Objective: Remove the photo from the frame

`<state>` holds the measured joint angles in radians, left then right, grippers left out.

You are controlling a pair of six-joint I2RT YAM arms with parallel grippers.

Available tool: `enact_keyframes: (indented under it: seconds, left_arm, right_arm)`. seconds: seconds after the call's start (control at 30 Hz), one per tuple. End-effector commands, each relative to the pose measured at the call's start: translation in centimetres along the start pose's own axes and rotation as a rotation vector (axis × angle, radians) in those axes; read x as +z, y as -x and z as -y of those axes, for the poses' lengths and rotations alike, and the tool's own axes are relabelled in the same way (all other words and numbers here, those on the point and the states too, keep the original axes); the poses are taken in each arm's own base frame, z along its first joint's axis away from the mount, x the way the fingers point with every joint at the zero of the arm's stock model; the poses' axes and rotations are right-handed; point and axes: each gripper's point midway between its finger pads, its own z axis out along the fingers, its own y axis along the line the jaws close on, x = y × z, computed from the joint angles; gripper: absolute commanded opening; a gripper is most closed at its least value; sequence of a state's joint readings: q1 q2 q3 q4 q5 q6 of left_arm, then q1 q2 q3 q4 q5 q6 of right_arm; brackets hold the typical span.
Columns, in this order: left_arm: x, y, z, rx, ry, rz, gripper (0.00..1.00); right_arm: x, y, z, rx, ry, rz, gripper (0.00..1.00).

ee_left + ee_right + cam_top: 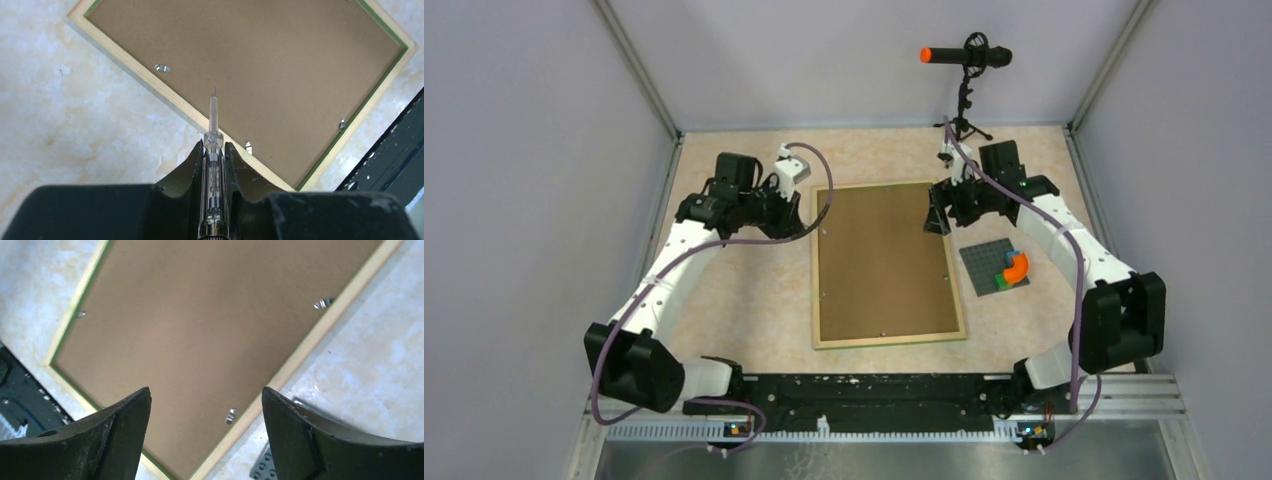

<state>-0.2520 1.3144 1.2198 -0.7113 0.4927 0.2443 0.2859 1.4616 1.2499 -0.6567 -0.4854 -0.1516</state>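
Note:
The frame (884,262) lies face down on the table, its brown fibreboard back up and its light wood edge showing. The photo is hidden under that back. Small metal tabs (162,68) sit along the back's edges. My left gripper (215,144) is shut on a clear-handled screwdriver (214,167), whose thin tip hovers over the frame (270,55) near its left edge. In the top view the left gripper (792,215) is at the frame's upper left side. My right gripper (206,392) stands wide open and holds nothing, above the frame (210,325) near a tab (230,415); from above this gripper (939,215) is at the upper right edge.
A small grey baseplate with coloured bricks (997,268) lies just right of the frame; its corner (262,467) shows below my right fingers. A microphone on a tripod (967,60) stands at the back. The black base rail (874,390) runs along the near edge.

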Motion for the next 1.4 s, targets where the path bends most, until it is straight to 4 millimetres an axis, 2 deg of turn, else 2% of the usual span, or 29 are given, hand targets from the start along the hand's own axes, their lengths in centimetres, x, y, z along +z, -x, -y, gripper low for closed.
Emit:
enact_keyframes:
  seconds: [0.0,0.17,0.37,0.47,0.67,0.93,1.03,1.2,1.37]
  left_arm:
    - [0.1,-0.5,0.7,0.208,-0.060,-0.012,0.00]
    - [1.7,-1.8,-0.1,0.219,-0.055,-0.082,0.00]
    - [3.4,-2.1,-0.3,0.237,-0.056,-0.125,0.00]
    - [4.2,-2.2,-0.6,0.248,-0.038,-0.153,0.00]
    - [5.9,-1.7,-0.7,0.282,-0.003,-0.168,0.00]
    - [8.5,-1.6,-2.3,0.292,0.059,-0.217,0.00]
    - [9.3,-1.6,-3.1,0.288,0.086,-0.240,0.00]
    - [10.0,-1.5,-3.9,0.264,0.110,-0.288,0.00]
    - [10.4,-2.1,-4.4,0.264,0.125,-0.311,0.00]
  right_arm:
    - [0.8,0.0,3.2,0.062,-0.105,0.042,0.80]
    - [1.7,-1.7,5.1,0.074,-0.124,-0.022,0.80]
    - [3.0,-3.4,7.3,0.112,-0.142,-0.068,0.81]
    - [3.9,-4.2,8.4,0.119,-0.175,-0.078,0.78]
    - [5.8,-5.2,9.4,0.155,-0.182,-0.101,0.68]
    - [7.2,-6.3,10.5,0.183,-0.202,-0.131,0.58]
    - [7.6,-6.1,10.7,0.196,-0.199,-0.136,0.56]
    - [8.7,-5.9,11.0,0.226,-0.182,-0.154,0.51]
    - [9.5,-7.0,11.3,0.232,-0.183,-0.175,0.48]
